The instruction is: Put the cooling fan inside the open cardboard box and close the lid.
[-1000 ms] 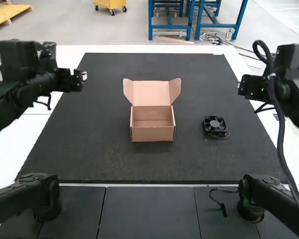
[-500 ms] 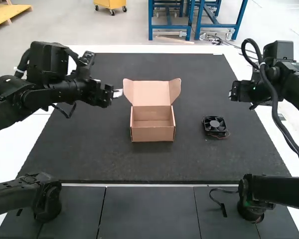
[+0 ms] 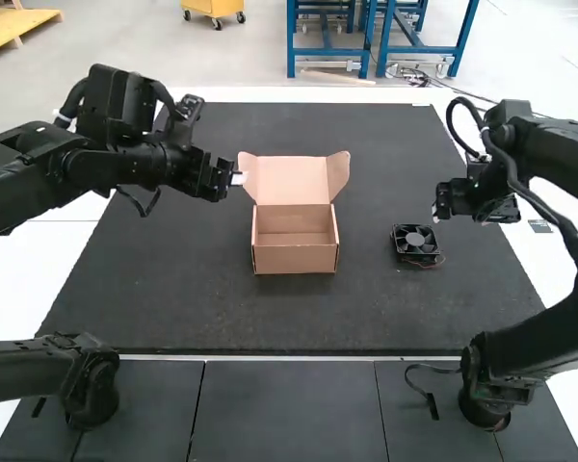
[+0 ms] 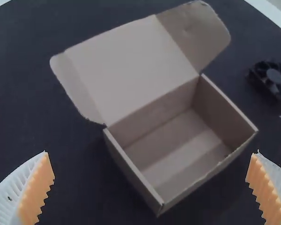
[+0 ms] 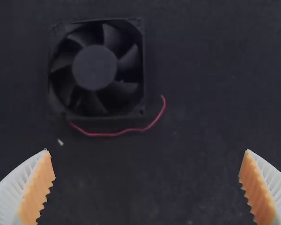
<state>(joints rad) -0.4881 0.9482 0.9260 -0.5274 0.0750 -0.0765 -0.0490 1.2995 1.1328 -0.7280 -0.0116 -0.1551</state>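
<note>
The left gripper (image 3: 227, 180), fingers spread wide and empty, hovers beside the open cardboard box (image 3: 295, 256). To the box's right, the cooling fan (image 3: 416, 241) lies flat on the black mat (image 3: 164, 289), just below the right gripper (image 3: 444, 203), which is likewise spread and empty.

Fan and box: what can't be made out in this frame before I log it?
1. Fan: its underside is hidden against the mat in the right wrist view. Its red wire is too small to trace in the high view.
2. Box: in the high view, its front wall hides the near strip of the inside floor.
3. Left claw and right claw: each wrist view's edge cuts them off below the tips, which stand wide apart.
</note>
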